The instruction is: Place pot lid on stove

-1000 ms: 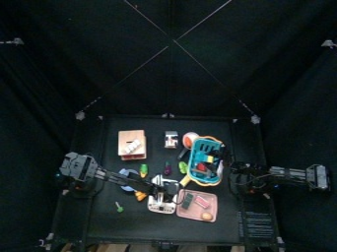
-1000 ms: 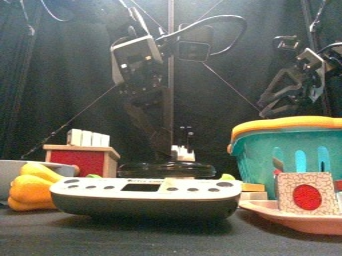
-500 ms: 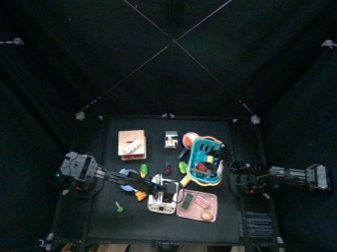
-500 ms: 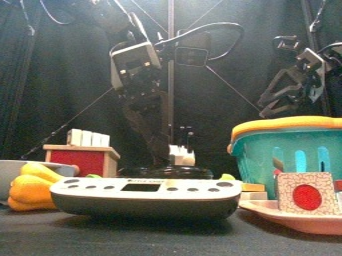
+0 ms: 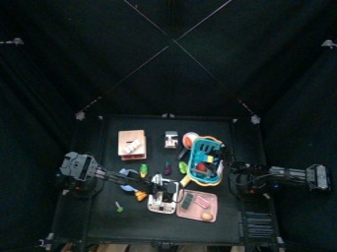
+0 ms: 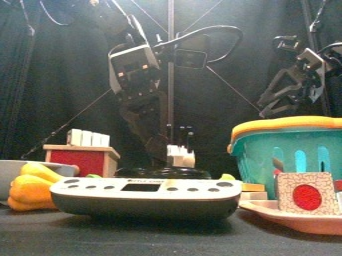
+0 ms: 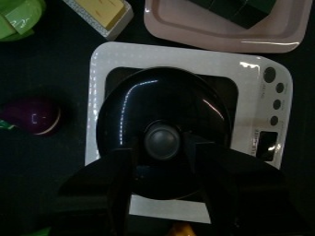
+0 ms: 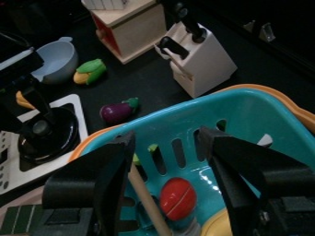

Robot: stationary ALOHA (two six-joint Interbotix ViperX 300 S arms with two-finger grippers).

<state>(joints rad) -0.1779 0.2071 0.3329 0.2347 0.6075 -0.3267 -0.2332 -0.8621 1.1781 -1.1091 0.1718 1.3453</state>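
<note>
Black and shiny, the pot lid (image 7: 160, 120) lies flat on the white stove (image 7: 113, 61), with its round knob in the middle pointing up. The lid covers most of the stove's dark cooking plate. The stove is a flat white slab with round corners and a row of small buttons along one side. It sits near the front edge of the counter (image 5: 105, 221), about in the middle, just beside the pink tray (image 7: 227, 34).

A second ago the left gripper (image 7: 160, 189) had its two jaws closer together around the lid's knob. Now they stand wide apart on both sides of the knob and do not hold the lid. In the front view the left arm (image 6: 140, 75) looks a little more upright than before, but the gripper is at about the same place over the stove. The lid has come down a little onto the stove.

The right gripper (image 8: 172, 161) has not moved. It hangs over the teal basket (image 8: 264, 115) toward the right edge of the counter, with its jaws apart and nothing between them.

A small purple eggplant (image 7: 31, 115) lies on the counter just beside the stove. A white knife block (image 8: 197, 51) stands farther back, near a red and tan box (image 6: 80, 155).
</note>
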